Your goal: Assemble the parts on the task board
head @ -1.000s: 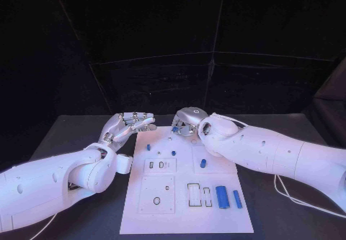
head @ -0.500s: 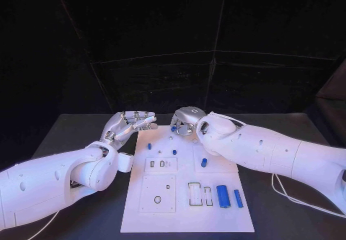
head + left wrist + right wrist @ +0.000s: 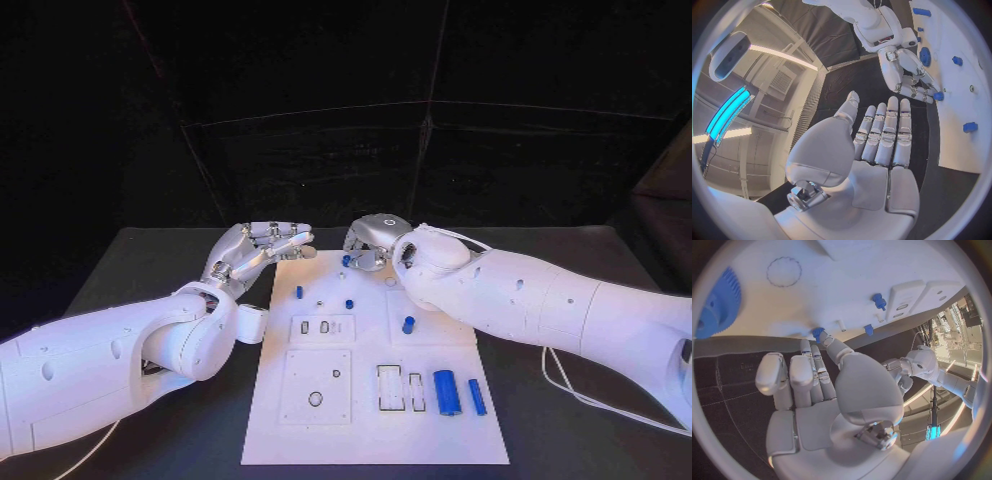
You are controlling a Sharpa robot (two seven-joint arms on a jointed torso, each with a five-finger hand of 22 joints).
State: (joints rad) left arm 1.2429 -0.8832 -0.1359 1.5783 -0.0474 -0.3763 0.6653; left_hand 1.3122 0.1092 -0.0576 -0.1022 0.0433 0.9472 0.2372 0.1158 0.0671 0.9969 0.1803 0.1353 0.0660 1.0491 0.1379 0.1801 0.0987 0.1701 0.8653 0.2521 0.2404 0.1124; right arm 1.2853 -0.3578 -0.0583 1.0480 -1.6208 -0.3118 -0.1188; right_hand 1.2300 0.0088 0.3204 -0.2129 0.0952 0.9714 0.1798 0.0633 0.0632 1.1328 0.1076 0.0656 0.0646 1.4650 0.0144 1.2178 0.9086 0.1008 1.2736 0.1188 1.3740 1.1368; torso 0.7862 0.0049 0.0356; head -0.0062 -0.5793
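Fingers first: your right hand [image 3: 378, 240] is opening around a small blue part [image 3: 819, 333] at its fingertips [image 3: 826, 340], the rest of that hand's fingers lying close together beside it. You see the same blue tip from the left wrist, out at the end of the right hand's fingers, just off the far edge of the task board [image 3: 368, 420]. So the piece is not firmly in your grasp; what matters is what lies ahead of it. The board surface is straight beyond those fingertips, with a short white post [image 3: 841, 325] close in front of the small blue part and a blue gear [image 3: 717, 302] well off to one side. Your left hand [image 3: 260, 247] is flat, fingers straight and side by side, holding nothing, just beside the board's far left corner. The right hand is plainly the nearer one. I can't tell the small blue part's long axis.
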